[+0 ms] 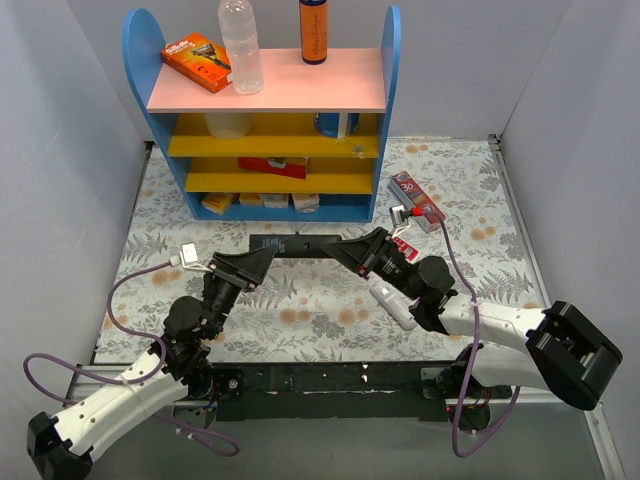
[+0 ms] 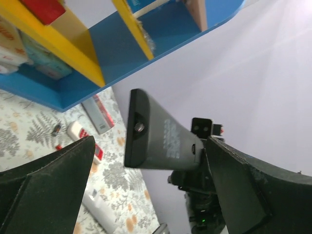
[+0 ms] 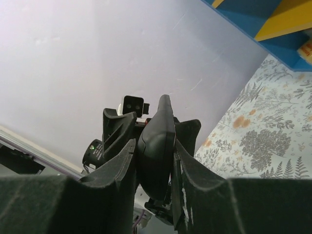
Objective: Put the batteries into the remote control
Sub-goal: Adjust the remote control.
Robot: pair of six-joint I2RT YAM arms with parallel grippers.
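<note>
**Remote held aloft by the right arm, left gripper spread around its far end**

The remote (image 1: 300,243) hangs in the air above the floral mat (image 1: 300,330), in front of the shelf (image 1: 265,95); the right gripper (image 1: 352,247) is clamped on one end, its fingers (image 3: 122,161) pressing both sides of the dark body; the left gripper (image 1: 262,256) is spread wide, a finger on either side of the other end and touching neither side, so it grasps nothing.

Probable reason: one arm acts as a vice, keeping the remote steady and off the mat, so the other is free to go for the cells and press them in; a grip at the end leaves most of the length bare for that work.

The long axis runs left to right across the table, about level, from one gripper to the other; the free end points at the left wrist camera and shows a small round stud, perhaps the emitter; a broad face with moulded lettering shows just behind it, likely the back; whether the battery cover is on or off I cannot tell.

The batteries (image 2: 57,129) appear as small cells on the mat near the red-and-white box (image 1: 415,198), well apart from the remote; none is loaded as far as can be seen.
</note>
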